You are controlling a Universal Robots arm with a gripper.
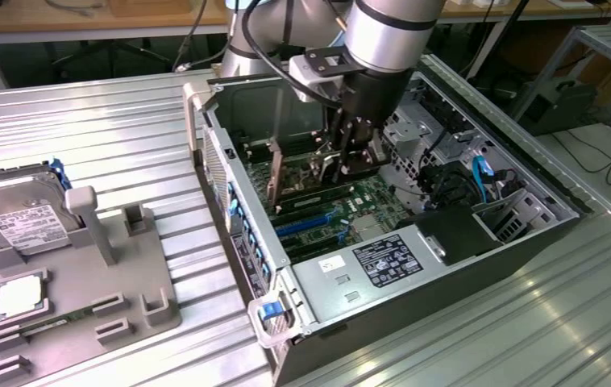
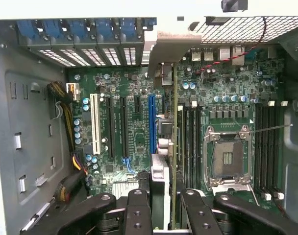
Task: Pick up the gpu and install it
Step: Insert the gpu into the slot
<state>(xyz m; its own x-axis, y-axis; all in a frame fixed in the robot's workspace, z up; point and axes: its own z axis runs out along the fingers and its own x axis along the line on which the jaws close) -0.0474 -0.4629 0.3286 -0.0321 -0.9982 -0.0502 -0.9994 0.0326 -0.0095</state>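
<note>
Here, gpu (image 2: 175,161) edge-on, clamped between jaws

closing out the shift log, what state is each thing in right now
gripper: shut on the gpu
gpu: held on edge inside the case; whether seated, cannot tell
computer case: lying on its side, side panel off
cpu socket: empty
hard drive: propped at a tilt in the gray fixture
cpu chip: lying flat in a fixture pocket
</note>
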